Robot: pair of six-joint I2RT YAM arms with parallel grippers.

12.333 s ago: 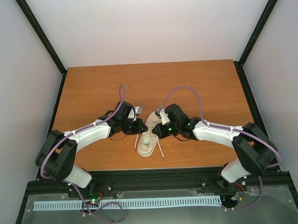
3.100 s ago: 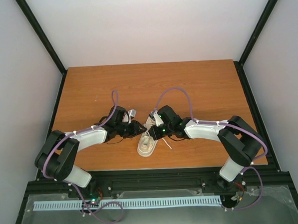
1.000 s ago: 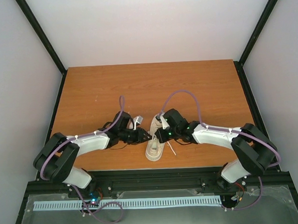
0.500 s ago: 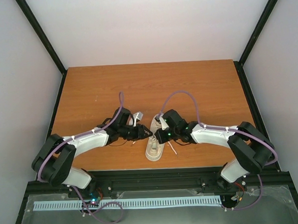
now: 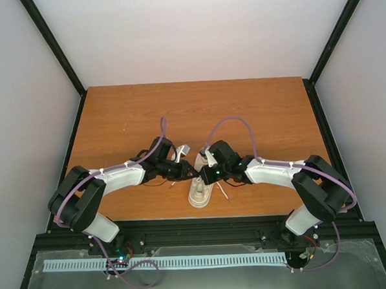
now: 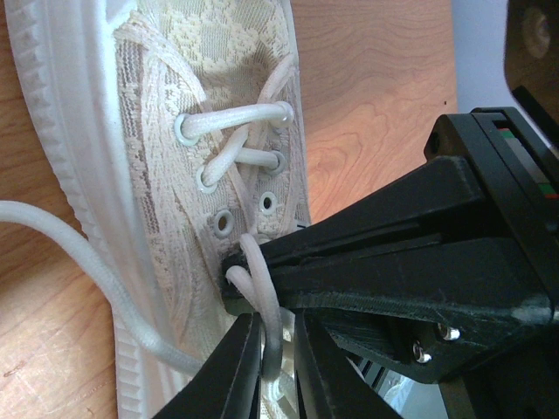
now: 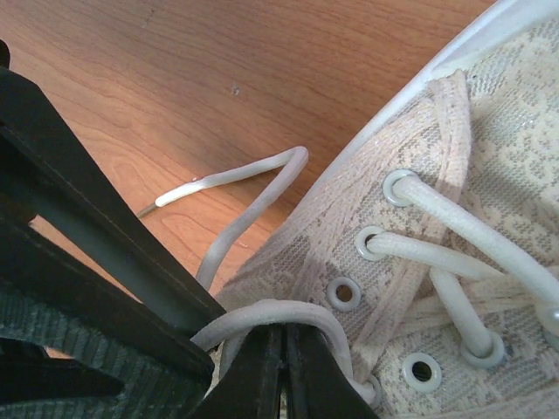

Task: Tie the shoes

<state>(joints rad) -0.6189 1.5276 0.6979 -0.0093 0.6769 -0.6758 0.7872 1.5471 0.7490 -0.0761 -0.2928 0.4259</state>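
Note:
The cream-beige sneaker (image 5: 200,191) lies near the table's front edge, between both arms, and it fills the left wrist view (image 6: 166,175) and the right wrist view (image 7: 437,244). My left gripper (image 5: 188,171) (image 6: 278,330) has its jaws drawn to a narrow gap with a white lace loop (image 6: 267,319) between them. My right gripper (image 5: 202,174) (image 7: 284,340) is shut, tip to tip with the left one, and the same loop (image 7: 288,307) lies draped across its tips. Its black fingers (image 6: 393,262) fill the right of the left wrist view.
A loose lace end (image 7: 231,181) lies on the wooden table (image 5: 243,109) beside the shoe, and another strand (image 6: 70,240) trails off past the sole. The upper eyelets stand unlaced. Black frame posts and grey walls surround the table.
My left gripper has moved right, in against the shoe and the right gripper's tips. The shoe and the right arm have barely moved.

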